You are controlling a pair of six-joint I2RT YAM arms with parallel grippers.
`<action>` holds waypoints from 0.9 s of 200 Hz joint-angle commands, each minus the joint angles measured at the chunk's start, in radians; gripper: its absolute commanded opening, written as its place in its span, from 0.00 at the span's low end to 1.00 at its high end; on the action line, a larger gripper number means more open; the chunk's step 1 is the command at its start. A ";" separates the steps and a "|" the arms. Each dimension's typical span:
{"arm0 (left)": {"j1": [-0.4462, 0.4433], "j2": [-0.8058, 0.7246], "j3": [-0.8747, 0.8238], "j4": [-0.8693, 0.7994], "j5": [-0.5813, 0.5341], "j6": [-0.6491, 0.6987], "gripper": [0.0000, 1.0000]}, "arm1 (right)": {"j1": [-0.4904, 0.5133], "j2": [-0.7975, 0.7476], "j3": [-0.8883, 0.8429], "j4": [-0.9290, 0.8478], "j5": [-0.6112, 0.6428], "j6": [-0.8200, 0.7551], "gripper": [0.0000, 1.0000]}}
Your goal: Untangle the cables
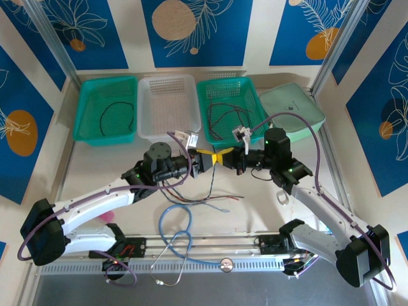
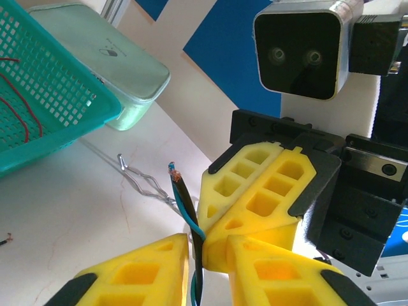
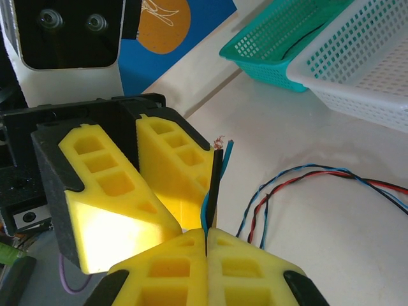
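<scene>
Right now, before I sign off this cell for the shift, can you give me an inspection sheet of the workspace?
Surface: pale table.
Job's things: loose cables on table; black and blue pair between grippers; more in left teal basket and right teal basket.
Clutter: light-blue tube, white basket, pale green box.
Grippers: right gripper shut on pair; left gripper fingers slightly apart around it, grip unclear.
Cables: purple cords along arms.
Surroundings: blue patterned panels.

Left gripper (image 1: 212, 159) against right gripper (image 1: 222, 155)

Cables (image 3: 319, 172): thin red, black, blue strands, seemingly intertwined.
</scene>
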 commanded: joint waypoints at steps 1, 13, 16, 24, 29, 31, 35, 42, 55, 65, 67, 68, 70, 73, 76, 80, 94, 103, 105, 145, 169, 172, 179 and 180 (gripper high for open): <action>0.014 0.000 0.048 0.058 -0.045 0.003 0.25 | 0.023 -0.007 0.012 -0.055 -0.025 -0.028 0.00; 0.016 -0.006 0.043 0.063 -0.056 -0.002 0.28 | 0.019 -0.013 0.006 -0.048 -0.017 -0.023 0.00; 0.016 -0.009 0.042 0.064 -0.058 -0.001 0.29 | 0.018 -0.014 0.004 -0.045 -0.017 -0.021 0.00; 0.018 -0.014 0.039 0.062 -0.061 -0.001 0.30 | 0.014 -0.018 0.001 -0.039 -0.015 -0.015 0.00; 0.019 -0.017 0.036 0.062 -0.067 -0.001 0.31 | 0.012 -0.020 0.000 -0.036 -0.015 -0.012 0.00; 0.019 -0.018 0.035 0.062 -0.069 -0.001 0.31 | 0.011 -0.020 0.000 -0.035 -0.015 -0.011 0.00; 0.019 -0.021 0.032 0.063 -0.072 -0.001 0.31 | 0.010 -0.022 -0.003 -0.032 -0.015 -0.008 0.00; 0.020 -0.026 0.026 0.064 -0.081 -0.001 0.32 | 0.007 -0.024 -0.003 -0.028 -0.016 -0.004 0.00; 0.021 -0.038 0.015 0.070 -0.100 -0.002 0.34 | 0.005 -0.023 -0.004 -0.027 -0.019 -0.003 0.00; 0.022 -0.044 0.010 0.077 -0.110 -0.002 0.34 | 0.005 -0.022 -0.003 -0.027 -0.025 -0.004 0.00; 0.023 -0.045 0.009 0.079 -0.111 -0.001 0.34 | 0.005 -0.021 -0.003 -0.027 -0.027 -0.004 0.00; 0.023 -0.046 0.009 0.079 -0.112 -0.001 0.34 | 0.005 -0.021 -0.004 -0.028 -0.027 -0.003 0.00; 0.023 -0.046 0.008 0.080 -0.113 0.000 0.34 | 0.006 -0.020 -0.003 -0.029 -0.028 -0.004 0.00; 0.023 -0.046 0.007 0.082 -0.113 -0.002 0.34 | 0.007 -0.019 -0.003 -0.032 -0.029 -0.004 0.00; 0.022 -0.046 0.008 0.084 -0.114 -0.002 0.34 | 0.007 -0.018 -0.001 -0.034 -0.029 -0.006 0.00; 0.023 -0.045 0.009 0.086 -0.111 0.000 0.34 | 0.008 -0.017 0.002 -0.039 -0.030 -0.009 0.00; 0.024 -0.036 0.021 0.085 -0.100 0.002 0.33 | 0.012 -0.012 0.007 -0.057 -0.030 -0.022 0.00; 0.024 -0.026 0.031 0.079 -0.090 0.005 0.33 | 0.016 -0.011 0.011 -0.065 -0.028 -0.025 0.00; 0.024 -0.024 0.034 0.077 -0.088 0.006 0.33 | 0.017 -0.011 0.012 -0.065 -0.029 -0.026 0.00; 0.024 0.004 0.080 -0.025 -0.102 0.030 0.19 | 0.023 -0.021 0.009 -0.068 -0.016 -0.028 0.00; 0.024 -0.007 0.077 -0.033 -0.108 0.032 0.21 | 0.024 -0.021 0.009 -0.071 -0.016 -0.033 0.00; 0.024 -0.006 0.078 -0.035 -0.106 0.033 0.21 | 0.024 -0.021 0.009 -0.072 -0.016 -0.033 0.00; 0.024 -0.009 0.080 -0.042 -0.103 0.034 0.23 | 0.024 -0.019 0.008 -0.071 -0.016 -0.033 0.00; 0.024 -0.009 0.080 -0.043 -0.102 0.034 0.23 | 0.024 -0.019 0.009 -0.071 -0.016 -0.033 0.00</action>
